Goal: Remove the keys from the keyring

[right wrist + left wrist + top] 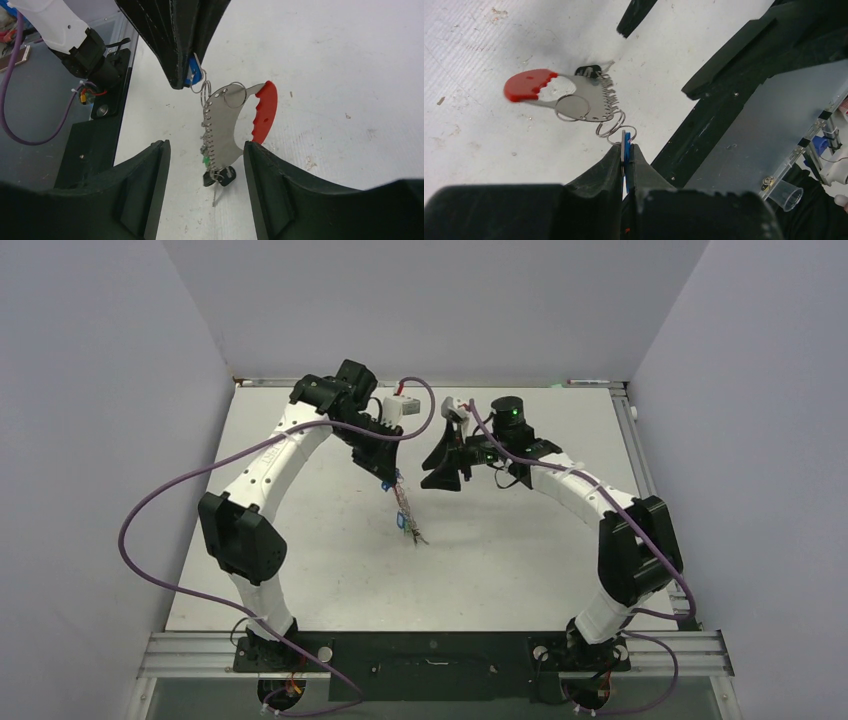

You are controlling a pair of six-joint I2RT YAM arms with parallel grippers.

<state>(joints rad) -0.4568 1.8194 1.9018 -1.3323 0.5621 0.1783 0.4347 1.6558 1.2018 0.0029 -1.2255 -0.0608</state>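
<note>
My left gripper (626, 150) is shut on a small blue key tag (626, 141) and holds it above the table. Thin wire rings (611, 127) link the tag to the keyring (591, 97), a flat silvery-grey piece with a bright red end (526, 85), which hangs free. Tiny keys with black tags (220, 177) and a green tag (205, 160) dangle from its lower edge. My right gripper (205, 147) is open and empty. In its view the keyring (227, 125) hangs just beyond and between the two fingers, touching neither. In the top view the bunch (404, 512) hangs left of the right gripper (440, 468).
White tabletop (500, 560) with grey walls on three sides. Purple cables (150, 500) loop off the left arm. Beyond the table's near-left edge are the arm base (102, 75) and a small clear cup (785, 192).
</note>
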